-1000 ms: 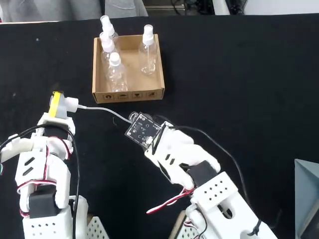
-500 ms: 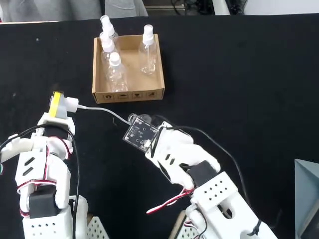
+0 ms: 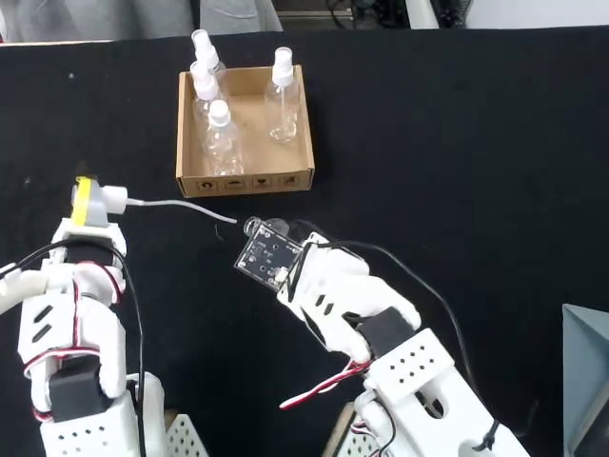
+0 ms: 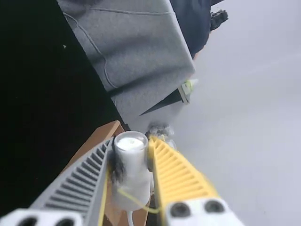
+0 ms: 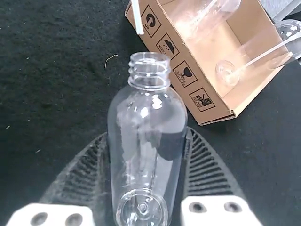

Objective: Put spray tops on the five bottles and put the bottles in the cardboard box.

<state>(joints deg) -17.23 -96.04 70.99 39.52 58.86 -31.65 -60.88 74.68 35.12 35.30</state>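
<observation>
Left tool (image 4: 131,147) grips the last spray top (image 4: 129,172); my right tool (image 5: 146,136) grips the open bottle (image 5: 143,110). Next: tube (image 3: 171,203) into neck (image 5: 149,68).

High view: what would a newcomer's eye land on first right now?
The uncapped bottle is clamped in the right gripper, its open neck toward the cardboard box. Left of it, the left gripper grips a spray top, its tube pointing toward that neck. Four capped bottles sit in the box.
</observation>
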